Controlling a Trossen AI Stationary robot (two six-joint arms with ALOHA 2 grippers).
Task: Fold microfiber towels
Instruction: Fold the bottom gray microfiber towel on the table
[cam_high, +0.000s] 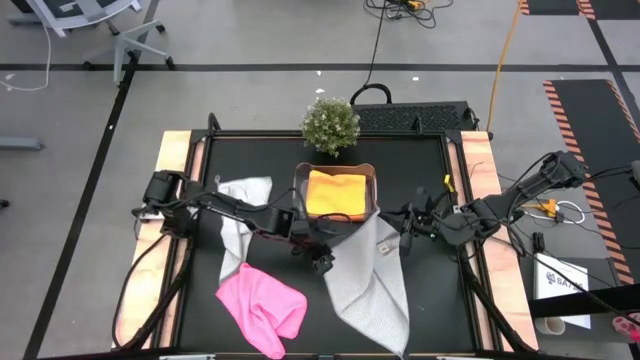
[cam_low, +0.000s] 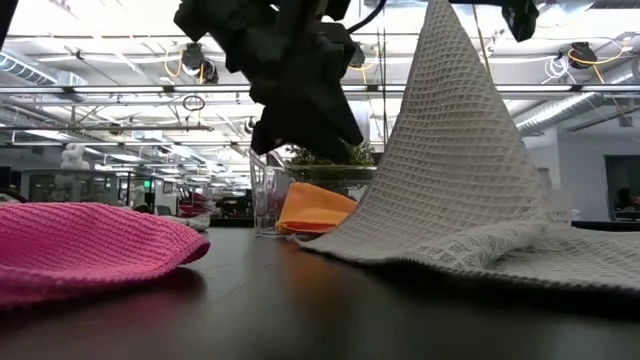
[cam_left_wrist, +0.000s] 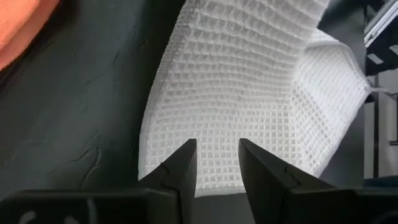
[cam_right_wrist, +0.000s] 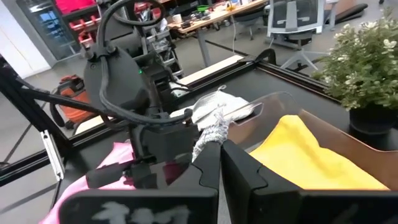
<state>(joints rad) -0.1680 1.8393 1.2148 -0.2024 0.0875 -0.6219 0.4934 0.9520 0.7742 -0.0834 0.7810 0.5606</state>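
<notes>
Right gripper jaws closed on grey towel corner beside tub, lifting it. Left gripper jaws part open above towel's other edge.

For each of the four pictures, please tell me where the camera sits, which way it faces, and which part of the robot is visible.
High view: above the table, looking straight down; both dark arms, left gripper, right gripper.
Low view: at table-top height, looking level across; an arm hangs overhead.
Left wrist view: on the left arm, looking past its own parted fingers.
Right wrist view: on the right arm, past its own shut fingers; the left arm beyond.
All four share the light grey waffle-weave towel, raised at one corner.
</notes>
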